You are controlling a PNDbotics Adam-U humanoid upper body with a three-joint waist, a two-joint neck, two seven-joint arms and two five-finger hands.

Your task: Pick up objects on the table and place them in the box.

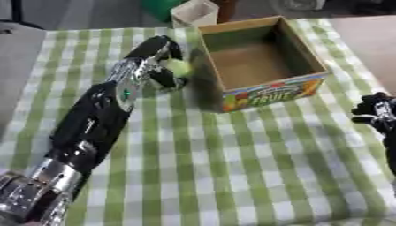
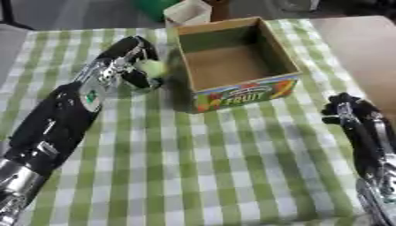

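Note:
My left hand (image 1: 162, 57) reaches across the checked tablecloth to just left of the box, its fingers and thumb curled round a small pale green round object (image 1: 179, 67). The open cardboard box (image 1: 259, 62), printed "FRUIT" on its front, stands upright and nothing shows inside it. The green object is held beside the box's left wall, outside it, close above the cloth. At the right edge my right hand (image 2: 348, 110) rests near the table with its dark fingers curled and nothing in them.
The green-and-white checked cloth (image 1: 232, 167) covers the table. Behind the box stand a small pale open carton (image 1: 193, 12) and something green (image 1: 158, 6). Bare table shows at the right beyond the cloth.

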